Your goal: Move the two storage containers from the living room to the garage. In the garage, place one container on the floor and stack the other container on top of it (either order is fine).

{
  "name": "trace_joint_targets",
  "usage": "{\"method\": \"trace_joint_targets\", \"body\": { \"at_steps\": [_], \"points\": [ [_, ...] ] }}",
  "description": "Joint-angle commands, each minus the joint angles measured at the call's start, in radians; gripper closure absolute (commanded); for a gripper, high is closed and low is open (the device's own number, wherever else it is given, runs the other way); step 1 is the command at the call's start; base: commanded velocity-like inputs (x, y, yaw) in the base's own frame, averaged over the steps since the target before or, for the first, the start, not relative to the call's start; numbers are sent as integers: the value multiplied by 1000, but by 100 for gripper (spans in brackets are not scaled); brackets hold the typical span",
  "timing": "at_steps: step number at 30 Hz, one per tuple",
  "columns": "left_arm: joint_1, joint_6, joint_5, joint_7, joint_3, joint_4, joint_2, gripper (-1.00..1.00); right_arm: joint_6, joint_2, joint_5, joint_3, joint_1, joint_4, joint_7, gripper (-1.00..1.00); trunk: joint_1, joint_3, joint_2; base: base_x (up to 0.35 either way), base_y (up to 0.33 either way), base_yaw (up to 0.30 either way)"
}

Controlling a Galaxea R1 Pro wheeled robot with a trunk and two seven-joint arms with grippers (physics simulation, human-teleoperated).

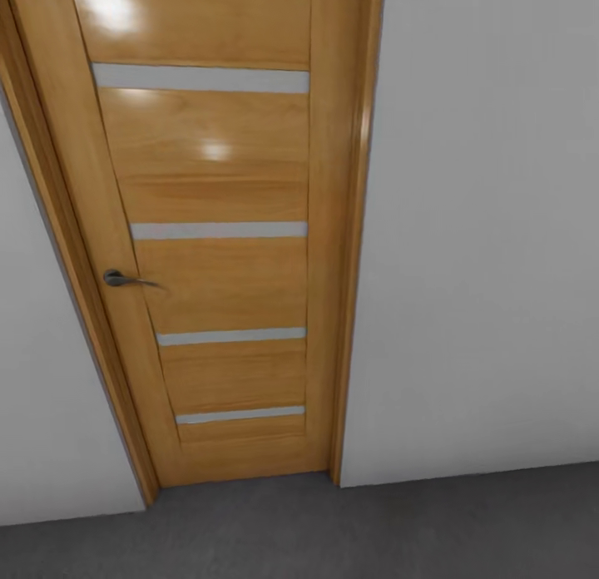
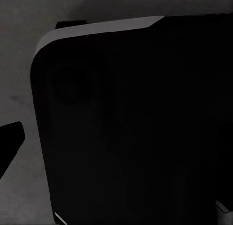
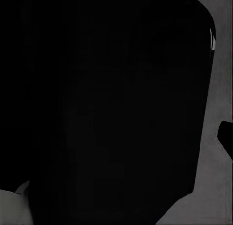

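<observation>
I am facing the closed wooden door [image 1: 220, 254] over the concrete floor [image 1: 416, 529], presumably in transit; I cannot tell either end effector's state.

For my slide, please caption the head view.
Closed wooden door with glass strips, metal handle, pale wall, grey floor.

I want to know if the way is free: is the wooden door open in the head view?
No, the wooden door sits shut in its frame, with its handle level.
</observation>
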Motion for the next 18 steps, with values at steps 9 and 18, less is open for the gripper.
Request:
{"method": "trace_joint_targets", "body": {
  "at_steps": [9, 18],
  "points": [
    [-1, -4, 0, 0, -3, 1, 0, -100, 0, -1, 0, -3, 0, 0, 1, -100, 0, -3, -1, 118, -258, 139],
    [-1, -4, 0, 0, -3, 2, 0, -100, 0, -1, 0, -3, 0, 1, 1, -100, 0, -5, -1, 96, -239, 79]
  ]
}}
